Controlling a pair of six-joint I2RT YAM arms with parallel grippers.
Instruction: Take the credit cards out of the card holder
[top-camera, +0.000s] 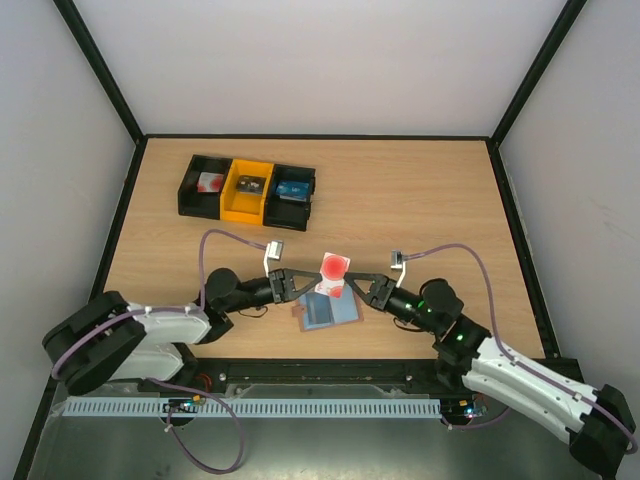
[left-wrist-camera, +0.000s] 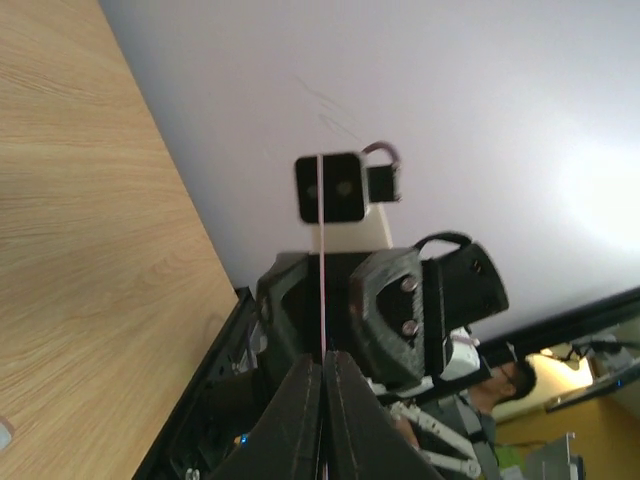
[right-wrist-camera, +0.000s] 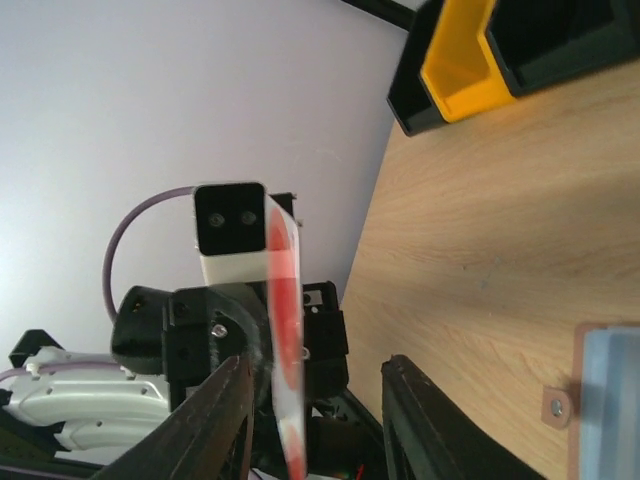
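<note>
While the left claw (top-camera: 318, 287) pinches the credit card (top-camera: 333, 266) level above the open card holder (top-camera: 330, 313) on the table (top-camera: 420, 200), the right claw (top-camera: 350, 287), facing it from the right, stands parted around the card.

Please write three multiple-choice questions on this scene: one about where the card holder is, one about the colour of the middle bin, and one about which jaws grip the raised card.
1. Where is the card holder?
A) leaning on the back wall
B) lying open on the table
C) held up in the air

2. What colour is the middle bin?
A) yellow
B) green
C) white

3. Which gripper grips the red-spotted card?
A) neither
B) the right
C) the left

Answers:
1 B, it lies unfolded on the wood with its pale inside up.
2 A, its walls are bright yellow.
3 C, the left gripper has its jaws shut on the card's edge, while the right gripper has its jaws apart.
</note>
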